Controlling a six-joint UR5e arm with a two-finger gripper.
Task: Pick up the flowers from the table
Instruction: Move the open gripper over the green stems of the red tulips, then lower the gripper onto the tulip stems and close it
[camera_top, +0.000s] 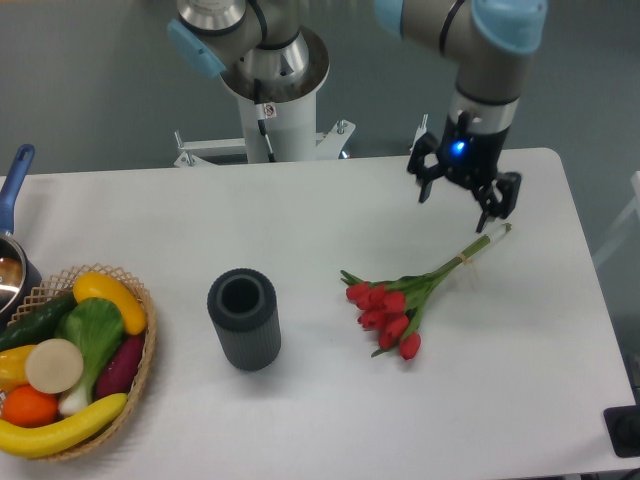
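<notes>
Nothing of the pick is done yet, as you can see: the flowers (404, 300) lie flat on the table (330, 420), untouched. Nearest you, a wicker basket (140, 345) of fruit and vegetables sits at the left edge, well apart from the job. A dark ribbed cylinder (243, 318) stands upright mid-table, left of the bunch and not touching it. Red buds point toward you; the bundled stems run up and right, tip ending near the far right of the table. Further back, the gripper (460, 197) hangs just above and left of that stem tip, fingers spread, holding nothing. My read: you are in the approach. Left to do: line up over the stems, descend, close, lift. Thin stems lying flat could slip a grasp. Robot base (272, 95) stands behind the far edge.
</notes>
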